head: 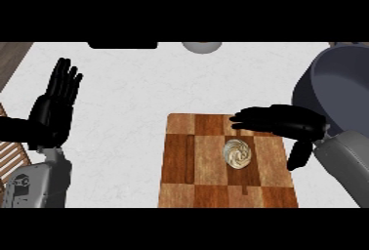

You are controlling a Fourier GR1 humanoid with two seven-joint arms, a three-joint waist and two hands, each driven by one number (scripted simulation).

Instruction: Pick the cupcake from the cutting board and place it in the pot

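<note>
A cupcake (237, 154) with cream swirled icing stands on the wooden checkered cutting board (194, 166), right of the board's middle. My right hand (284, 122) hovers over the board's far right corner, just beyond the cupcake, fingers stretched to the left and thumb hanging down at the cupcake's right; it holds nothing. The dark grey pot (338, 88) sits at the right edge of the counter, partly behind my right forearm. At the left side my left hand (54, 105) rests open, fingers up.
A grey round object (201, 46) and a black object (122, 45) lie at the counter's far edge. White counter top (137, 97) spreads between the board and my left hand. The counter's left edge borders a wooden floor.
</note>
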